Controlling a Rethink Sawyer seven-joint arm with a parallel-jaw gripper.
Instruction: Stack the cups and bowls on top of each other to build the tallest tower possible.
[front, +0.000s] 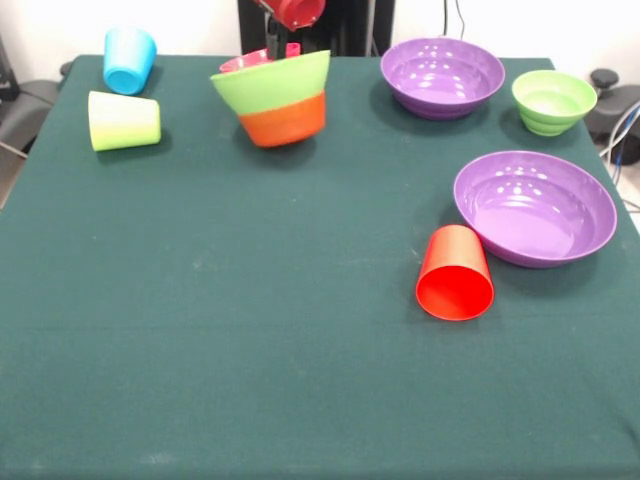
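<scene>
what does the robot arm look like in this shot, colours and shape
Little of it shows. At the top edge, behind the green and orange tower, there is a rounded glossy red arm part against a black upright body. A thin dark piece runs down from it behind the stack. The gripper cannot be made out, and no markings show.

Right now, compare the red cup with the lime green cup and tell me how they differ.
The red cup lies at the right, against the nearer purple bowl; the lime green cup lies at the far left, close to the sky blue cup. The red cup's mouth faces the camera; the lime green cup's mouth points left. Both are smooth handleless tumblers, tipped on their sides.
</scene>
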